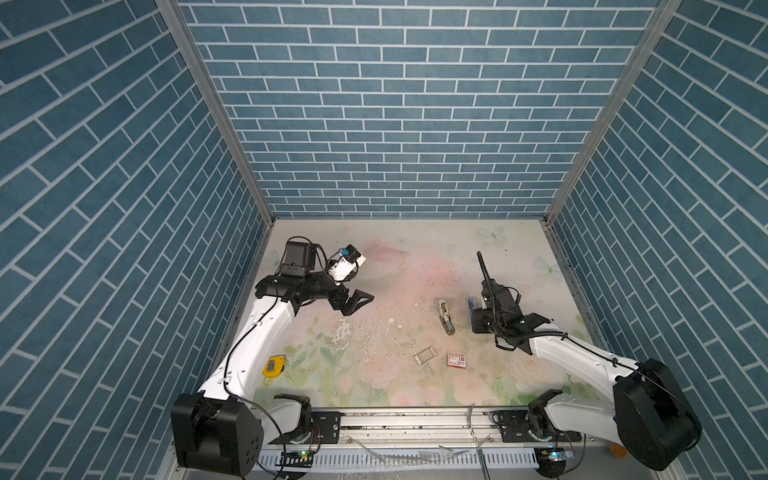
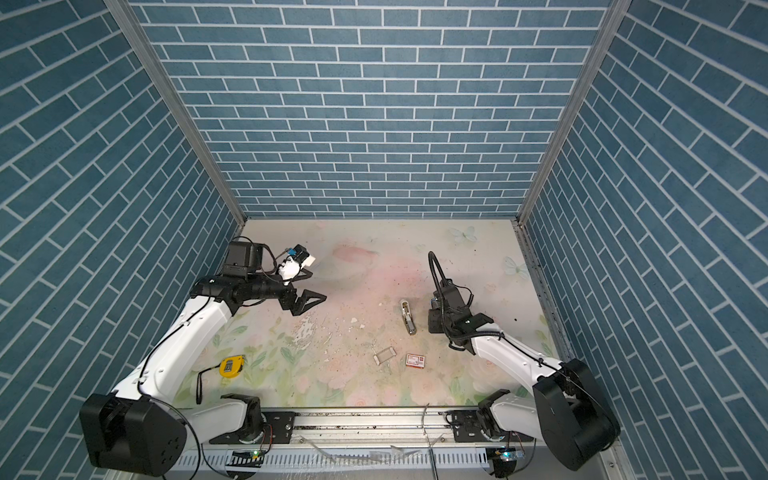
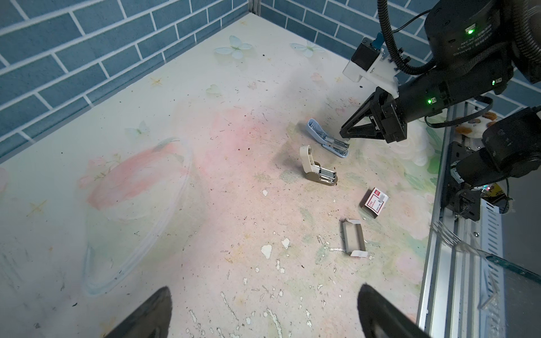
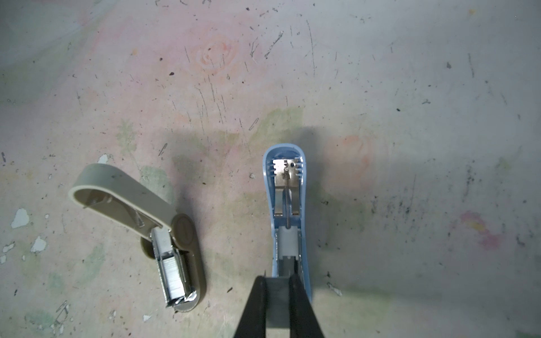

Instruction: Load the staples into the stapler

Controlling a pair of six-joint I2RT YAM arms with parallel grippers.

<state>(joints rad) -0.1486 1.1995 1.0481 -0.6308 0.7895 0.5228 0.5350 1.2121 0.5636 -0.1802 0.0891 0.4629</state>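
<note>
Both tools clear of walls (image 1: 407, 124), left tool (image 3: 265, 292) apart, right tool (image 4: 277, 280) clamped on staples (image 4: 277, 305) over blue stapler (image 4: 288, 204)

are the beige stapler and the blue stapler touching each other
Apart. The right wrist view shows a strip of bare table between the beige stapler and the blue stapler.

I saw a yellow tape measure (image 1: 273, 366) near the counter's (image 1: 415, 257) left edge, and a red-and-white box (image 1: 456, 360) just beside an open cardboard tray (image 1: 424, 356).
</note>
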